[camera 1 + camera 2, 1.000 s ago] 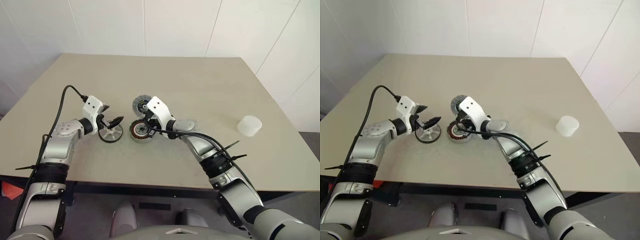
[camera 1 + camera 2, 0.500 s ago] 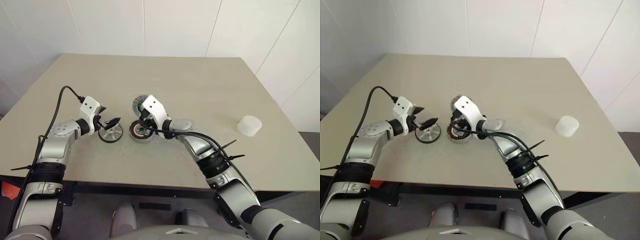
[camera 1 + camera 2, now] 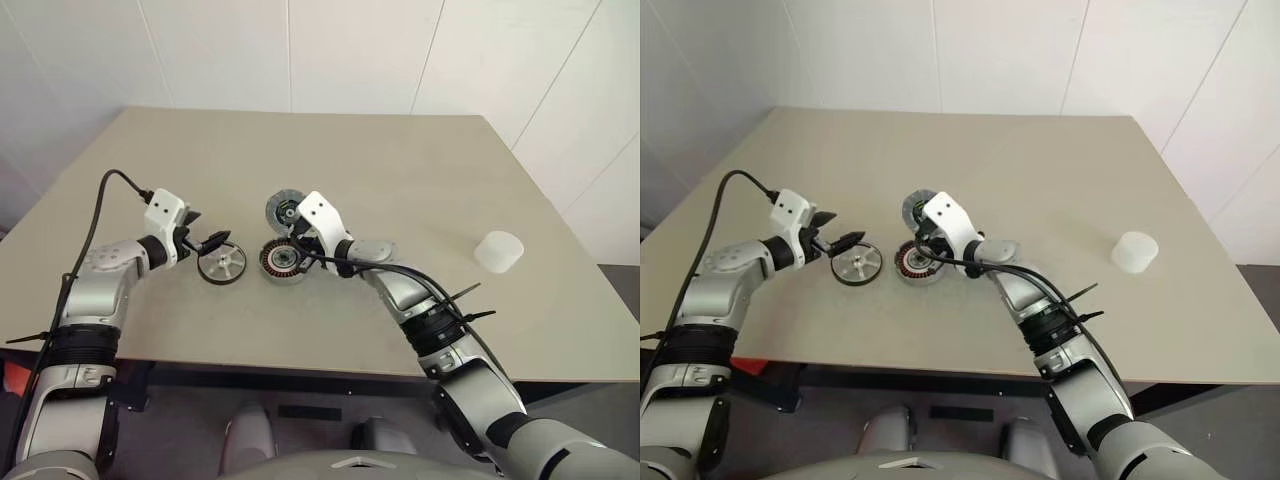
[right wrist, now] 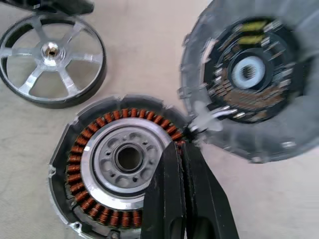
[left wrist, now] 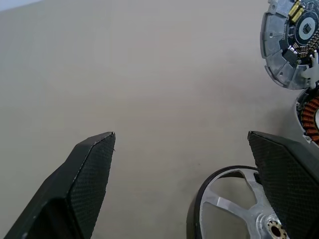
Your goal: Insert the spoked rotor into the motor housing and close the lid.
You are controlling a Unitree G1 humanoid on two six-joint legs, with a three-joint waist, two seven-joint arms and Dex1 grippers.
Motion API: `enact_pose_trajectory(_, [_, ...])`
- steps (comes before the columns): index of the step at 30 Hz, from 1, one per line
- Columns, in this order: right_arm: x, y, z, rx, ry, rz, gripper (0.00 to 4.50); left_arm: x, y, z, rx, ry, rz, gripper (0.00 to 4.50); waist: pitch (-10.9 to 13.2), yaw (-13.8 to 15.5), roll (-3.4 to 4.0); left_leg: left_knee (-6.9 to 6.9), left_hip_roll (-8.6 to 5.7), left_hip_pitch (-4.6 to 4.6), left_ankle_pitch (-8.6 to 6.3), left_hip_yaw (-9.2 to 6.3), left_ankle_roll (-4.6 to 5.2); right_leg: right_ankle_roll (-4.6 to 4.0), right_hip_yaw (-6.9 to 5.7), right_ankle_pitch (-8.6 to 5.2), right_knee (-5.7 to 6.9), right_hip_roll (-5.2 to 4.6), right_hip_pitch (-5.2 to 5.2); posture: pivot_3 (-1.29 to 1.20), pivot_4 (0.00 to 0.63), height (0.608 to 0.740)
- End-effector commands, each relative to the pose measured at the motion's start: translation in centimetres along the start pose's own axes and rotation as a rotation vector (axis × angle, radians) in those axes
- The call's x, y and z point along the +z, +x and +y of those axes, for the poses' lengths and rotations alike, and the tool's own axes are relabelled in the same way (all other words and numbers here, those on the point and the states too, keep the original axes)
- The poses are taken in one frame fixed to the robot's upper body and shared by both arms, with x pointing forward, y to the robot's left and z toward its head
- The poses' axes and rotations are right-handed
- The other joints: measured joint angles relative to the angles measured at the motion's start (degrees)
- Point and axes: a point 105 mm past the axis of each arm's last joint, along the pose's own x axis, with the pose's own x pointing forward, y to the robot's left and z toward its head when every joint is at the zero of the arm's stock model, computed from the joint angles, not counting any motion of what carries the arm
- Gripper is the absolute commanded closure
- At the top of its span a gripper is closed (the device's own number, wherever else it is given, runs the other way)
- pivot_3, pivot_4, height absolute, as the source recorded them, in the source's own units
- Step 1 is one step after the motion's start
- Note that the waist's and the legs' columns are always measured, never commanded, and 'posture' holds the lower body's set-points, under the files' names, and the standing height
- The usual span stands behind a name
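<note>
The spoked rotor point(image 3: 221, 265) lies flat on the table, a dark ring with silver spokes. My left gripper point(image 3: 205, 232) hovers just to its left, open, with nothing between its fingers; in the left wrist view the rotor point(image 5: 229, 209) sits by one fingertip. The motor housing point(image 3: 283, 262), with its copper windings, sits to the right of the rotor. The lid point(image 3: 285, 211) lies just behind the housing, touching its rim. My right gripper point(image 4: 180, 147) is shut and empty, its tips over the housing's point(image 4: 119, 164) rim, where the lid point(image 4: 254, 74) meets it.
A translucent white cup point(image 3: 497, 251) stands far to the right on the beige table point(image 3: 400, 160). The table's front edge runs close below the parts.
My left gripper has drawn back to the left, from above the rotor to beside it. My right gripper swung slightly left and came back. The parts have stayed put.
</note>
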Motion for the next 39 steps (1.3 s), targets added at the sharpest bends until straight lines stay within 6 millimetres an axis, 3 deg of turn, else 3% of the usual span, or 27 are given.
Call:
enact_pose_trajectory(1, [3.4,-1.4,-0.7,-0.018,-0.036,-0.099,4.46,1.2,-0.9,0.2,-0.028,-0.028,-0.03,0.0,0.0,-0.01,0.0,0.0,0.0,0.0,0.02,0.0,-0.04,0.0,0.0,0.0,-0.02,0.01,0.0,0.0,0.0,0.74])
enact_pose_trajectory(5, [3.4,-1.8,-0.1,0.005,-0.024,-0.098,4.46,0.6,-1.4,-0.3,-0.072,-0.061,-0.001,0.0,0.0,-0.07,0.0,-0.01,0.0,-0.01,0.02,0.01,-0.03,-0.01,-0.02,-0.03,-0.06,0.02,-0.03,0.0,0.0,0.74])
enact_pose_trajectory(18, [2.3,0.7,2.7,0.094,-0.022,-0.06,4.46,1.0,-1.1,-0.7,-0.058,-0.042,-0.008,0.0,0.0,-0.05,0.0,-0.07,0.01,-0.01,0.01,0.01,-0.02,-0.03,0.0,-0.04,-0.04,0.01,-0.03,0.0,0.0,0.74])
enact_pose_trajectory(24, [-2.5,2.6,3.7,0.113,0.042,0.068,4.46,1.5,-1.3,-0.8,-0.042,-0.005,-0.012,0.0,0.0,-0.16,0.0,-0.08,0.02,-0.01,0.01,0.01,-0.02,-0.04,-0.02,-0.05,-0.04,0.02,-0.06,0.0,0.0,0.74])
enact_pose_trajectory(39, [2.8,1.4,3.1,0.112,-0.054,-0.076,4.46,1.9,-1.1,-1.0,-0.041,-0.006,-0.023,0.0,-0.02,-0.13,-0.03,-0.08,0.02,0.01,0.01,0.01,-0.02,-0.04,-0.02,-0.04,-0.03,0.02,-0.03,0.0,0.0,0.74])
